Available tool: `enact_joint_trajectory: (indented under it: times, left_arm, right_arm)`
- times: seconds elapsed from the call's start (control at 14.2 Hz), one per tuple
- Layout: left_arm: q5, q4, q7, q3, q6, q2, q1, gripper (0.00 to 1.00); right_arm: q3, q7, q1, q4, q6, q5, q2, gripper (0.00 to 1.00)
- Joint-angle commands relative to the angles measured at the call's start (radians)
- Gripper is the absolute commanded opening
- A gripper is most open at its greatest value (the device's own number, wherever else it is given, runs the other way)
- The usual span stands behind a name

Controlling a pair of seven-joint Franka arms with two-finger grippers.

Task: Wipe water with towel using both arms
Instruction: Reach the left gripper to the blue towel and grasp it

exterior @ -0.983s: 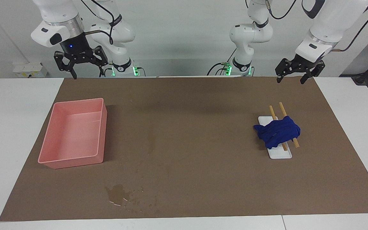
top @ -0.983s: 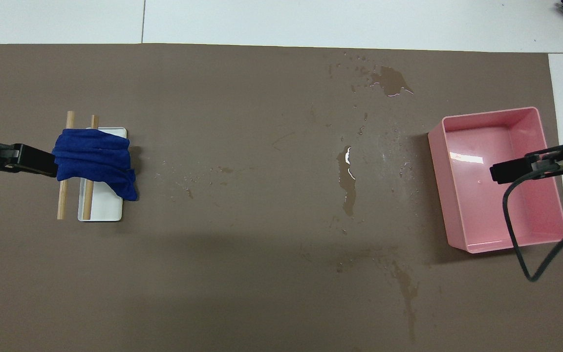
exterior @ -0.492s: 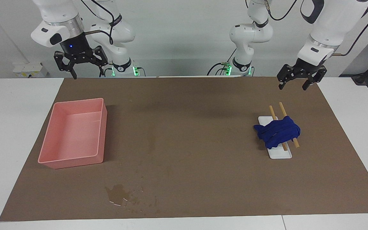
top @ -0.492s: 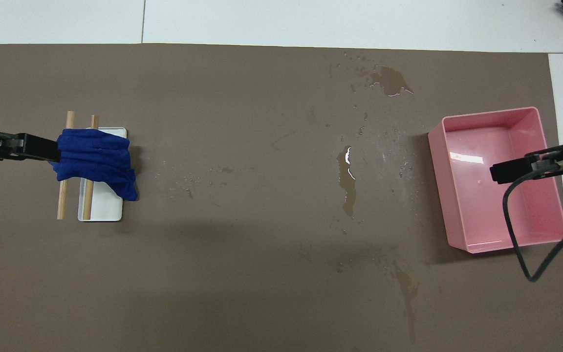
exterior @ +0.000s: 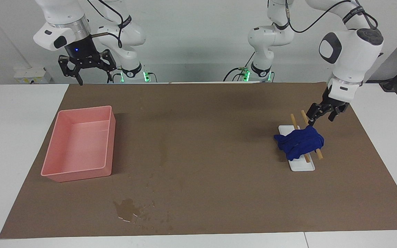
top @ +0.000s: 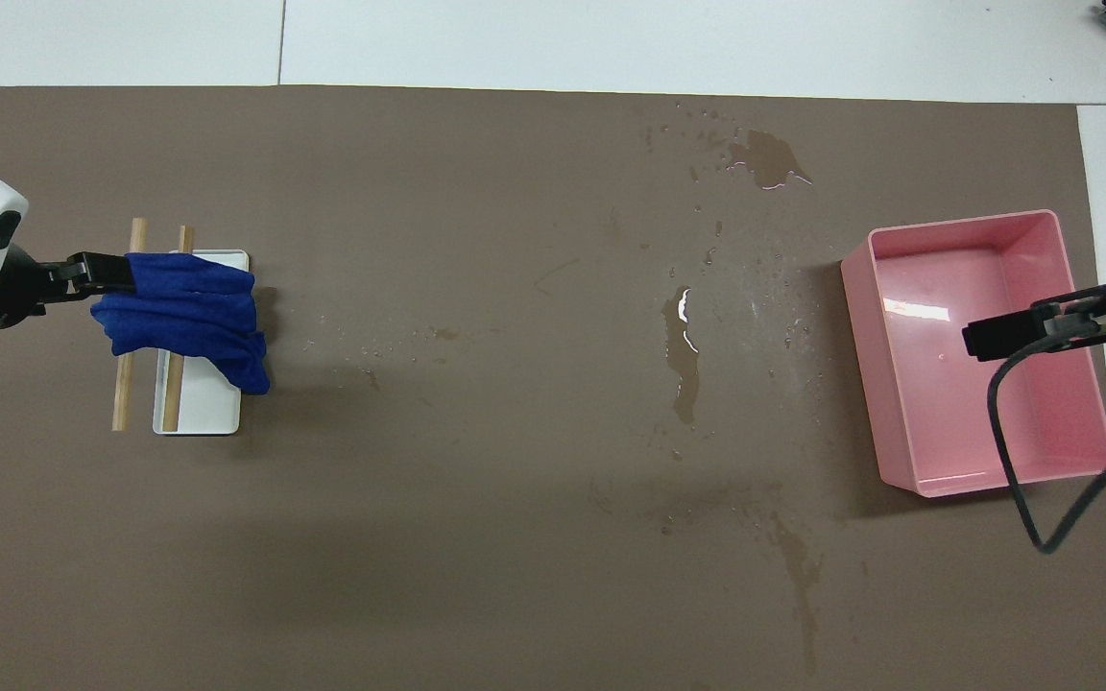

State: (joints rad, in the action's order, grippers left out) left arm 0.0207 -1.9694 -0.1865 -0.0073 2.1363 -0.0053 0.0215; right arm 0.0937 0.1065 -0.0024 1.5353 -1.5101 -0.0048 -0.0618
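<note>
The towel, deep blue and folded, lies draped over two wooden sticks on a small white tray. My left gripper hangs open at the towel's left side in the overhead view. I cannot tell if a fingertip touches the cloth. The water is a narrow dark streak mid-mat. My right gripper waits open and high, over the pink tray in the overhead view.
A pink tray stands toward the right arm's end of the brown mat. A wider glossy blotch with droplets lies near the mat's edge farthest from the robots.
The left arm has come down toward the towel, its jaws still open. The right arm has not moved.
</note>
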Motion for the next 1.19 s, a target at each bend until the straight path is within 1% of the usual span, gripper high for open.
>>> enact_joint_trajectory:
  times: [0.0, 0.07, 0.21, 0.42, 0.49, 0.63, 0.91, 0.98, 1.05, 1.12]
  left_arm:
    - [0.039, -0.101, -0.114, -0.005, 0.129, -0.002, 0.006, 1.00]
    - [0.054, -0.127, -0.143, -0.005, 0.167, -0.001, 0.005, 1.00]
    - [0.062, -0.138, -0.162, -0.005, 0.211, 0.019, 0.005, 1.00]
    - [0.062, -0.140, -0.163, -0.005, 0.234, 0.036, 0.006, 0.96]
    - [0.062, -0.140, -0.168, -0.005, 0.235, 0.037, 0.006, 0.92]
    - [0.062, -0.140, -0.182, -0.005, 0.266, 0.042, 0.005, 0.77]
    - [0.062, -0.140, -0.180, -0.005, 0.277, 0.047, 0.006, 0.37]
    - [0.062, -0.140, -0.180, -0.006, 0.277, 0.048, 0.006, 0.26]
    - [0.062, -0.140, -0.180, -0.005, 0.278, 0.048, 0.006, 0.11]
    - [0.062, -0.137, -0.176, -0.005, 0.278, 0.048, 0.006, 0.00]
  right_arm:
    - [0.006, -0.010, -0.013, 0.023, 0.005, 0.022, -0.023, 1.00]
    - [0.006, -0.010, -0.014, 0.023, 0.005, 0.022, -0.023, 1.00]
    - [0.006, -0.010, -0.014, 0.023, 0.005, 0.022, -0.023, 1.00]
    - [0.006, -0.010, -0.013, 0.023, 0.005, 0.022, -0.023, 1.00]
    - [0.006, -0.010, -0.013, 0.022, 0.005, 0.022, -0.023, 1.00]
    - [0.006, -0.010, -0.013, 0.022, 0.005, 0.022, -0.023, 1.00]
    - [0.006, -0.010, -0.014, 0.022, 0.005, 0.022, -0.023, 1.00]
    - [0.006, -0.010, -0.013, 0.022, 0.005, 0.022, -0.023, 1.00]
    - [0.006, -0.010, -0.013, 0.023, 0.005, 0.022, -0.023, 1.00]
    - [0.006, -0.010, -0.014, 0.023, 0.005, 0.022, -0.023, 1.00]
